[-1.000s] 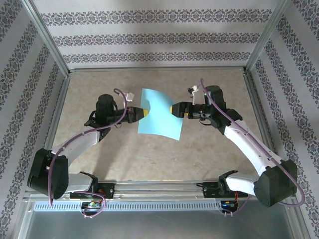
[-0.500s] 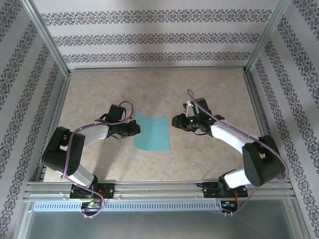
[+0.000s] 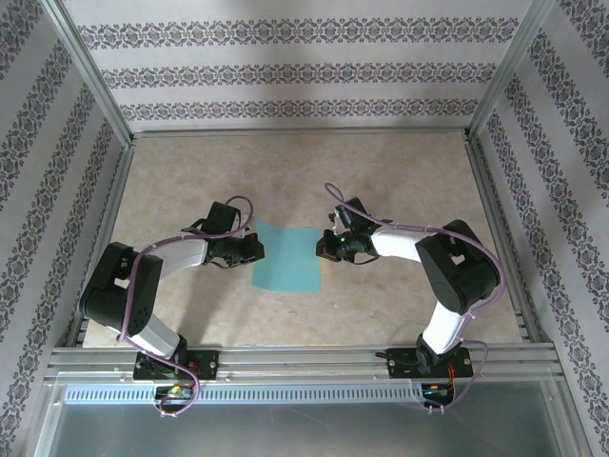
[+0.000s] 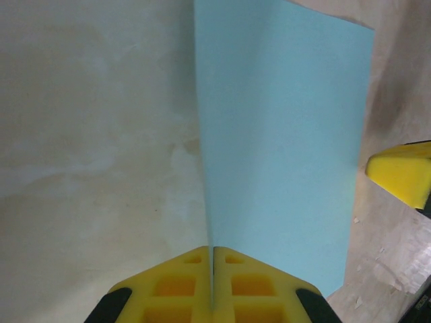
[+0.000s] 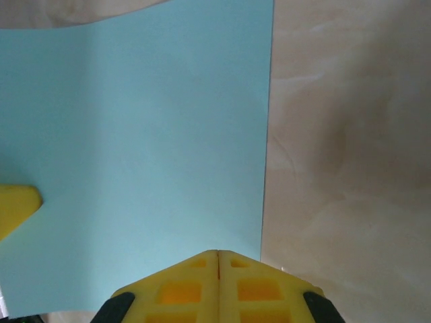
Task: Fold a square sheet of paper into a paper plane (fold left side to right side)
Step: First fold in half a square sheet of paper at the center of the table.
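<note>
Two closed sets of jaws flank the square sheet of paper [image 3: 287,259], which lies on the worktop [image 3: 400,171] about midway between the arms in the top view. From above, the left gripper [image 3: 257,249] meets the sheet's left edge and the right gripper [image 3: 322,248] meets its right edge, with both arms bent low toward it. At that size it is too small to tell whether either one actually pinches the paper.

The left wrist view settles it for that side. Its yellow fingers [image 4: 175,289] are pressed together and the sheet's edge runs straight into the seam between them, so those jaws are clenched on the paper. The same view catches a yellow fingertip [image 4: 401,171] of the other arm just beside the sheet's opposite edge.

The right wrist view shows its own yellow fingers [image 5: 182,289] pressed together as well. The paper passes beneath them, and one straight edge of it lies just to the side of the seam. I cannot tell whether any paper is caught between them.

The sheet is plain teal-blue, unmarked and four-sided. From above its left side looks bent up toward the left gripper. In the left wrist view its surface sweeps away to one side of the gripped edge.
</note>
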